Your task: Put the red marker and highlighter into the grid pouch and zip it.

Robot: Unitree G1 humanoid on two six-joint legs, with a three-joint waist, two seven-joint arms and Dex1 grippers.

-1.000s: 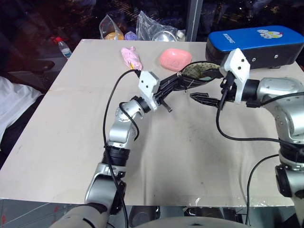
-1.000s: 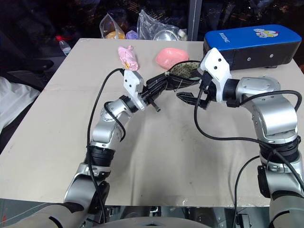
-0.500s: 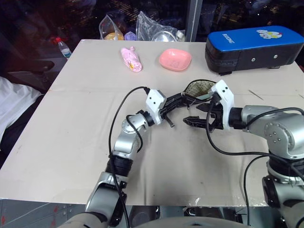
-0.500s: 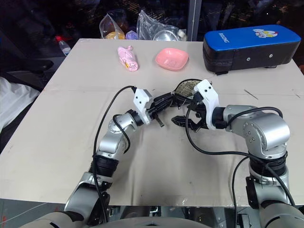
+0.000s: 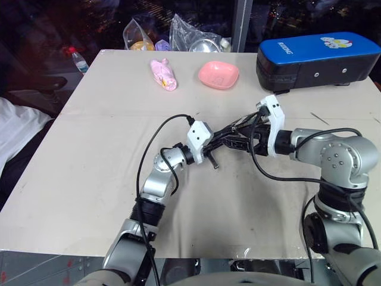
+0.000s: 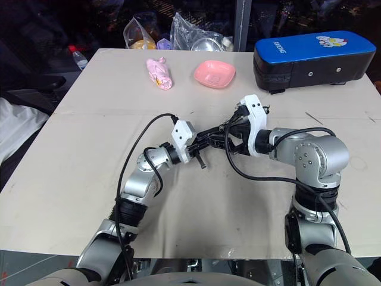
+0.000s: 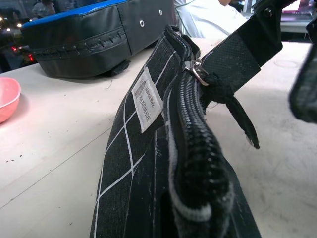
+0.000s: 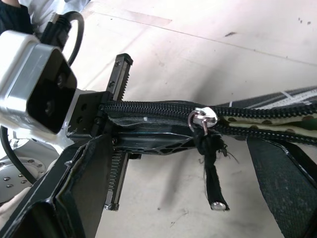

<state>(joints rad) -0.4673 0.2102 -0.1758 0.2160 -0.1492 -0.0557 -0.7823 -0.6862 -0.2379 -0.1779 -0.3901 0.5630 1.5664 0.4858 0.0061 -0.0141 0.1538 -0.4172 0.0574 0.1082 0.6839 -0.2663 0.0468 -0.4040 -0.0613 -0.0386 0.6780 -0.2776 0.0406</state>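
Two grippers are engaged: the grid pouch (image 7: 143, 148) is clamped at one end by the left gripper (image 5: 221, 142), while the zipper pull (image 8: 210, 163) hangs between the parted jaws of the right gripper (image 6: 229, 138), placed for zipping.

The grid pouch (image 7: 129, 163) label (image 7: 147, 99) reads "HANDMADE" (smaller print above is illegible).

Looks like some lab or test setup: plain beige counter (image 5: 89, 167) against a dark window, bagged clutter (image 5: 178, 33) dumped along the back edge.
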